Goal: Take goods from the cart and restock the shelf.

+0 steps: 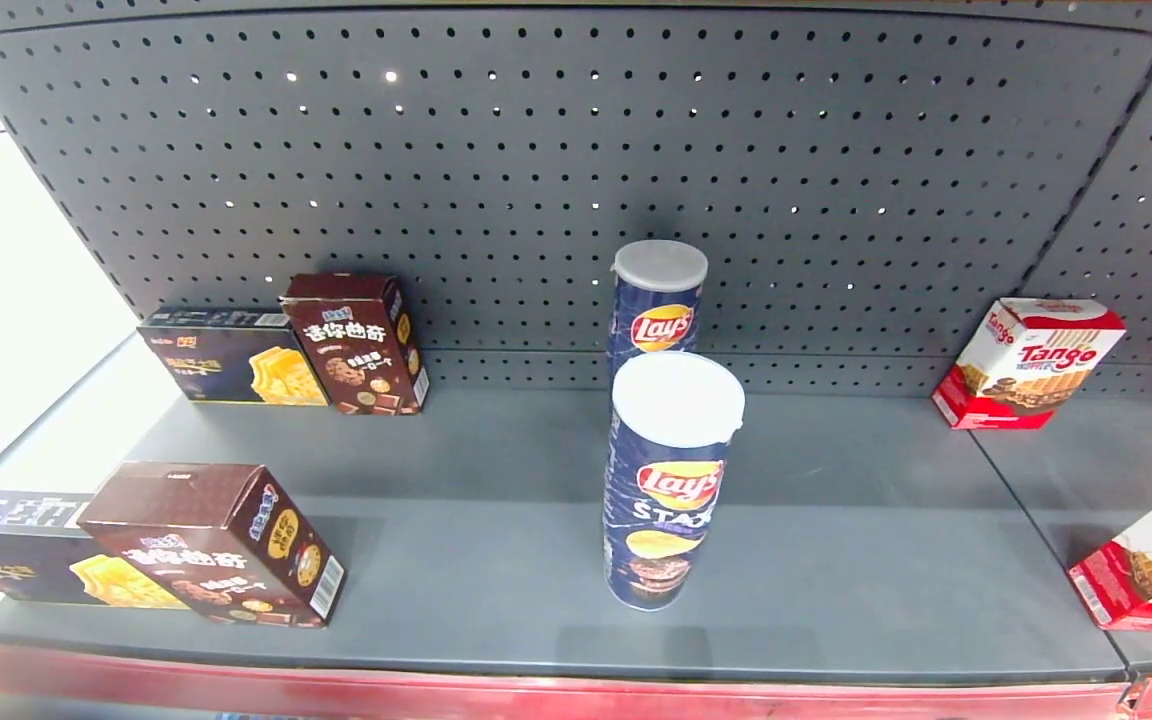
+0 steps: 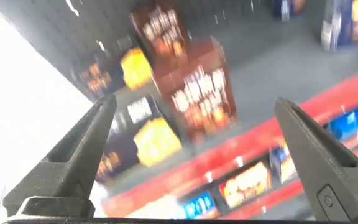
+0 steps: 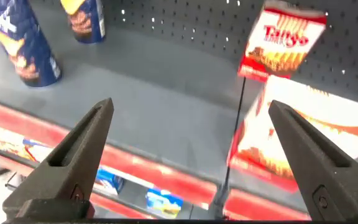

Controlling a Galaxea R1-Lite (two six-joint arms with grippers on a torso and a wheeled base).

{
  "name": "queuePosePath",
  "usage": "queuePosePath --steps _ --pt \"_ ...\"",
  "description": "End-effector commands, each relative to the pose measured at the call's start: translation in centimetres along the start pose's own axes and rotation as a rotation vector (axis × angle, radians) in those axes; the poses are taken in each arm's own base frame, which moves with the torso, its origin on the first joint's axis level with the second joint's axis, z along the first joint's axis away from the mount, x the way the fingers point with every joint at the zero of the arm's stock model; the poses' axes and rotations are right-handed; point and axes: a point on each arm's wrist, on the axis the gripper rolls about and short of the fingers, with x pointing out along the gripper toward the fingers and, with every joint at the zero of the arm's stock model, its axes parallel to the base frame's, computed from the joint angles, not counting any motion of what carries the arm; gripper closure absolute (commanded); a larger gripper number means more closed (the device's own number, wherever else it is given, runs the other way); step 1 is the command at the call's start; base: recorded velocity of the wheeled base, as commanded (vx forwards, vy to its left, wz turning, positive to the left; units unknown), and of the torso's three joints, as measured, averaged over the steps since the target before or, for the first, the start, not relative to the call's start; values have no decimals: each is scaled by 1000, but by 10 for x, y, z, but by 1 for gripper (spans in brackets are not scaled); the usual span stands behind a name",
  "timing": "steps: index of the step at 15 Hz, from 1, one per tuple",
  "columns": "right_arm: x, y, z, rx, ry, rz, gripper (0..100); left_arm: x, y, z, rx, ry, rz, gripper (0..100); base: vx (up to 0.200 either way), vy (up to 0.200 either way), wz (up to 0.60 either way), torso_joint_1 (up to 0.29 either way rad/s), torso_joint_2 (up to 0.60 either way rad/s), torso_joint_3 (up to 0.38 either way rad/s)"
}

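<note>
Facing the head camera is a grey shelf (image 1: 496,560) with a perforated back panel (image 1: 536,150) and a red front edge (image 1: 536,695). Two blue chip cans stand upright near the middle, the front can (image 1: 671,490) directly ahead of the rear can (image 1: 656,305), which is close to the panel. At the left, a brown cookie box (image 1: 361,345) and a dark box (image 1: 231,355) stand side by side at the back, with a second such pair nearer the edge. Red-and-white wafer boxes (image 1: 1031,362) sit at the right.

From the left wrist, the left gripper (image 2: 194,102) hangs before the shelf's left end with its fingers spread wide and nothing between them. The view is blurred. Brown boxes (image 2: 197,99) show beyond it, and coloured packets (image 2: 247,183) below the red edge.

From the right wrist, the right gripper (image 3: 191,104) is likewise spread and empty, out in front of the shelf between the cans (image 3: 27,46) and the wafer boxes.
</note>
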Motion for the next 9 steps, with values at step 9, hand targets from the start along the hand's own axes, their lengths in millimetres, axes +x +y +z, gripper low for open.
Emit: queuePosePath --steps 9 --pt "-31 10 -90 -14 109 3 0 -8 -39 -94 -17 51 29 0 0 0 0 0 0 0"
